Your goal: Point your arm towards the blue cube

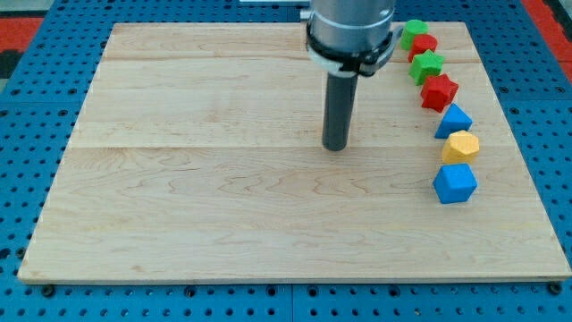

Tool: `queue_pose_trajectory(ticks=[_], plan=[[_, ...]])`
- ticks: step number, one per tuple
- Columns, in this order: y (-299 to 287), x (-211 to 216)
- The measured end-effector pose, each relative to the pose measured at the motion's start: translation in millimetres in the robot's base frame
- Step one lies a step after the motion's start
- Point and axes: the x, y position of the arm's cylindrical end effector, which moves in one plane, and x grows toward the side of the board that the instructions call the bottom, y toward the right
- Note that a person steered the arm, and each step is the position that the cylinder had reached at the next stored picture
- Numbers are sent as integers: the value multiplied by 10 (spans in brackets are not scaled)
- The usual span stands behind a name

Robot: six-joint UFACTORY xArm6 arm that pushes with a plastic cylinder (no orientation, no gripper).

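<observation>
The blue cube [455, 183] lies near the board's right edge, lowest in a column of blocks. My tip [335, 147] rests on the board around the middle, well to the left of the cube and slightly above it in the view. Up the column from the cube lie a yellow block [461, 147], a blue triangular block [454, 121], a red star-shaped block [439, 91], a green star-shaped block [426, 65], a red block [423, 45] and a green block [413, 31]. The tip touches no block.
The wooden board [179, 197] sits on a blue perforated table [27, 179]. The arm's grey body [350, 27] hangs over the board's top middle, close to the top blocks of the column.
</observation>
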Motion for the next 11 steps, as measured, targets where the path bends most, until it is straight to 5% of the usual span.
queue_pose_trajectory(ticks=[1,2,3,5,8,10,11], plan=[[-57,-71],[49,894],[787,1580],[2035,1371],[2105,1189],[1303,549],[1341,888]])
